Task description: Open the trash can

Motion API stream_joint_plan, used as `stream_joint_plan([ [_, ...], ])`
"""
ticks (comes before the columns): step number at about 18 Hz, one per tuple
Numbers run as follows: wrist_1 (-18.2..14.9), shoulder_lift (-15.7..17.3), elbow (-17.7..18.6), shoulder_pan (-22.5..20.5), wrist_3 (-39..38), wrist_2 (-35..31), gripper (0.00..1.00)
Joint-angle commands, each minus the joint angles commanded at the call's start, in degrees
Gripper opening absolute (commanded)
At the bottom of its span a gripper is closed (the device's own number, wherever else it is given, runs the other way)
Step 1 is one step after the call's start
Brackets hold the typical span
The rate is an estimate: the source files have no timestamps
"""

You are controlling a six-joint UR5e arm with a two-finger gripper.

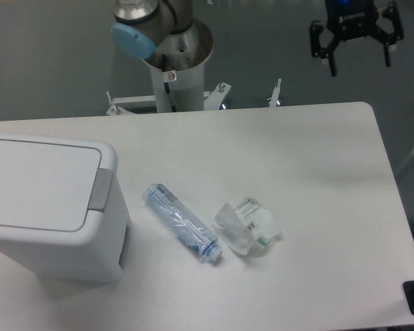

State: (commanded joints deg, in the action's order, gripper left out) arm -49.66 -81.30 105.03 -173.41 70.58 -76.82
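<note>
Black and two-fingered, the gripper [358,57] hung at the top right of the view, above the floor beyond the table's far edge, its fingers spread apart and holding nothing. Below it lay the white table [317,207], whose rounded far right corner sat just beneath the gripper. Near the table's middle lay a crumpled clear plastic wrapper [248,226] with a printed label, and just to its left a crushed clear plastic bottle [183,222] lying on its side at a slant. At the far left edge stood the trash can [52,207], a large white boxy bin with rounded corners; its flat lid was down, and the grey push strip [101,189] ran along the lid's right edge, facing the bottle. The arm's base column [172,69] rose behind the table's far side. The can looked untouched, well apart from the gripper. To do the step well, the gripper would likely need to cross the table, clear the bottle and wrapper, and press straight down on the grey strip with its fingertips rather than on the lid panel. By count: one gripper, one trash can, one bottle, one wrapper.
</note>
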Motion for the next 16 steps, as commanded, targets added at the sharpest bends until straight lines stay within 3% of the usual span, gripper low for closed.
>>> stream_joint_plan([
  [8,-0.4,0.7,-0.2,2.0,-3.2,0.4,1.0],
  [16,-0.4,0.5,-2.6,12.8,-29.8,0.4,1.0],
])
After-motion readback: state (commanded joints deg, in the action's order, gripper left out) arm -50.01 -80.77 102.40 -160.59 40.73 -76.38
